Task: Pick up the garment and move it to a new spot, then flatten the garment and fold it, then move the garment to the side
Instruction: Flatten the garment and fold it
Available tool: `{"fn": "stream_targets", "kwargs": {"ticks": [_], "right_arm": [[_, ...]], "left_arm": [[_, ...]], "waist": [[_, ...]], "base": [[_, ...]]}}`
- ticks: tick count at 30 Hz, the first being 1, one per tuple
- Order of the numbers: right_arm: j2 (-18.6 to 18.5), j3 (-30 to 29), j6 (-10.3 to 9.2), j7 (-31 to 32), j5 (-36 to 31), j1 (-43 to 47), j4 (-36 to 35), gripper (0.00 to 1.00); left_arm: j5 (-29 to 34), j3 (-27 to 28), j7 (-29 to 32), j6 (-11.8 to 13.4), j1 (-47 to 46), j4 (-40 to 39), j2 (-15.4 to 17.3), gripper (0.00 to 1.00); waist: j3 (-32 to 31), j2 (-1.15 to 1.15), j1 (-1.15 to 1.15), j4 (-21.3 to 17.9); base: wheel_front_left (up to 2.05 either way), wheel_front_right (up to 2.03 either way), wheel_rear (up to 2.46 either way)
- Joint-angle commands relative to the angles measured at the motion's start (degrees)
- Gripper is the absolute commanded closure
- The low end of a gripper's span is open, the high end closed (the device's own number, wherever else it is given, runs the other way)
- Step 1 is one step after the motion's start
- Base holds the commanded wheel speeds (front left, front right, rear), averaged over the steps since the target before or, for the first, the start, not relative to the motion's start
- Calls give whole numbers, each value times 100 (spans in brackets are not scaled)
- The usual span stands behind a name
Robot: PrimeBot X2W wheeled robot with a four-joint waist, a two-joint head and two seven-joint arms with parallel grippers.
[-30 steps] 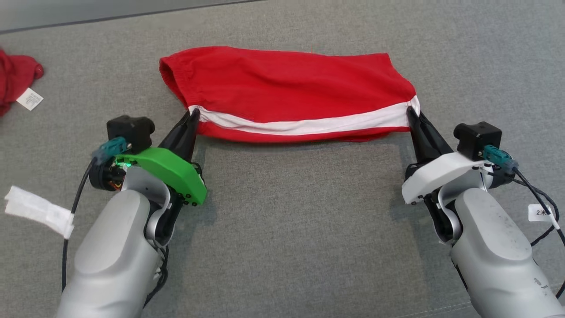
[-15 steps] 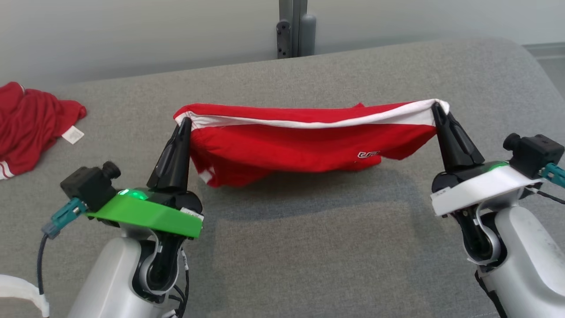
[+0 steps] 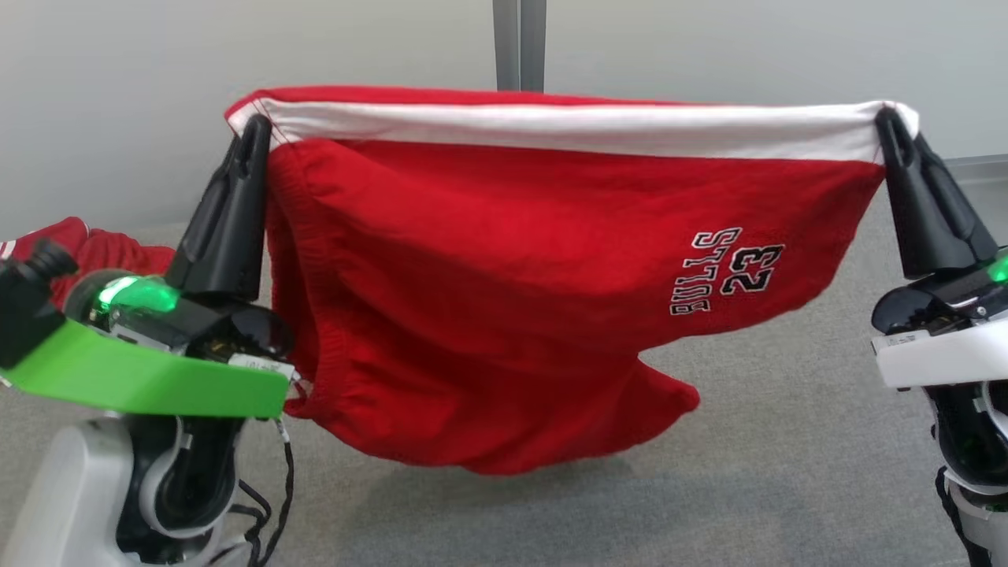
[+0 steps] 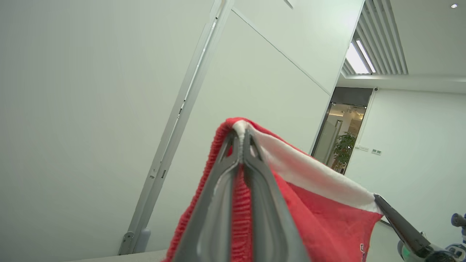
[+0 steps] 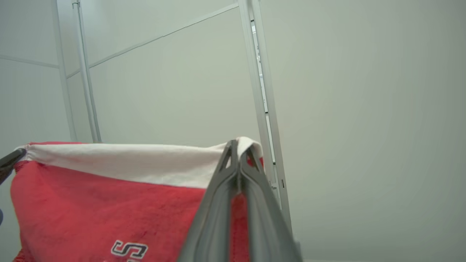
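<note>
The garment (image 3: 488,260) is a pair of red shorts with a white side stripe and "BULLS 23" printed on it. It hangs in the air, stretched taut between both grippers above the grey surface (image 3: 748,457). My left gripper (image 3: 256,126) is shut on its upper left corner, fingers pointing up. At the upper right corner my right gripper (image 3: 888,116) is shut on the white stripe. In the left wrist view the left gripper (image 4: 241,136) pinches the red and white fabric (image 4: 309,182). The right wrist view shows the right gripper (image 5: 236,145) clamped on the stripe (image 5: 127,163).
Another red garment (image 3: 102,248) lies on the grey surface at the far left, behind my left arm. A pale wall with a vertical metal post (image 3: 520,43) stands behind the surface.
Both grippers have lifted the garment off the grey surface until it hangs free. The head view has tilted up over the second, bringing the wall into sight.
</note>
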Motion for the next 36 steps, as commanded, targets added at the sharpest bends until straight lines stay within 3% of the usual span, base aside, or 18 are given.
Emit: {"fn": "stream_targets", "kwargs": {"ticks": [1,8,16,21,26,36], "right_arm": [[73,-59,0,121,-50,28,-99,100],[144,-79,0,474,-300,-661,256,100],[324,373,0,-3,-561,-3019,2117,100],[698,545,0,-692,-819,-4629,3311,100],[1046,755,0,-1316,-972,-5543,4193,100],[1266,1411,0,-1794,-577,-5373,5074,100]], "left_arm": [[-28,32,115,73,-146,-10,86,100],[-71,-100,728,155,-1023,679,213,100],[569,-301,1093,41,-3305,2453,317,100],[1122,-218,517,-114,-4917,3518,256,100],[1431,-174,-174,-421,-5802,4475,295,100],[1049,19,-1108,-850,-5403,5636,320,100]], "waist": [[58,0,1,19],[634,0,1,41],[1856,0,1,-244],[2451,0,1,-547],[3049,0,1,-746],[3997,0,1,-700]], "base": [[0,0,0],[0,0,0],[0,0,0],[0,0,0],[0,0,0],[0,0,0]]}}
